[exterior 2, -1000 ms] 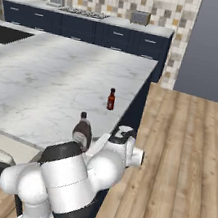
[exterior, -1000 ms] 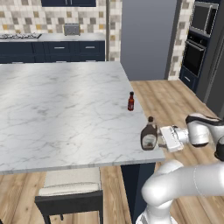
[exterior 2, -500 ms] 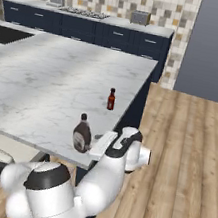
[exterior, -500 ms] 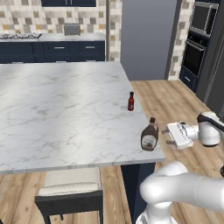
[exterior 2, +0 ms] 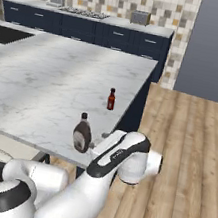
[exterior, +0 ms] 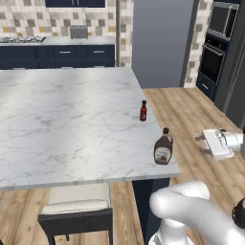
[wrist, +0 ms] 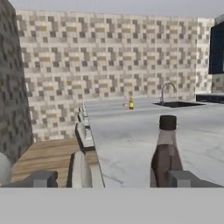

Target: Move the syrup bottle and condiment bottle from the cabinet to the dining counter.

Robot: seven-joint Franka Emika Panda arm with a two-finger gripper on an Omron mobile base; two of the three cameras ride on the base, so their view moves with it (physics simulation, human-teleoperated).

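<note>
The gripper hangs over the wooden floor just right of the counter, its fingers spread wide and holding nothing. The syrup bottle stands upright at the counter's near right corner, its pale label too small to read. The condiment bottle stands upright farther along the same right edge, its red label likewise illegible.

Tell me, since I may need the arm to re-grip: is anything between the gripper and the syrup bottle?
Nothing visible. The syrup bottle stands near the dining counter's corner edge; the gripper, open, hangs just off that edge over the wood floor, with bare gap between them. The condiment bottle stands farther along the edge, out of that line.
</note>
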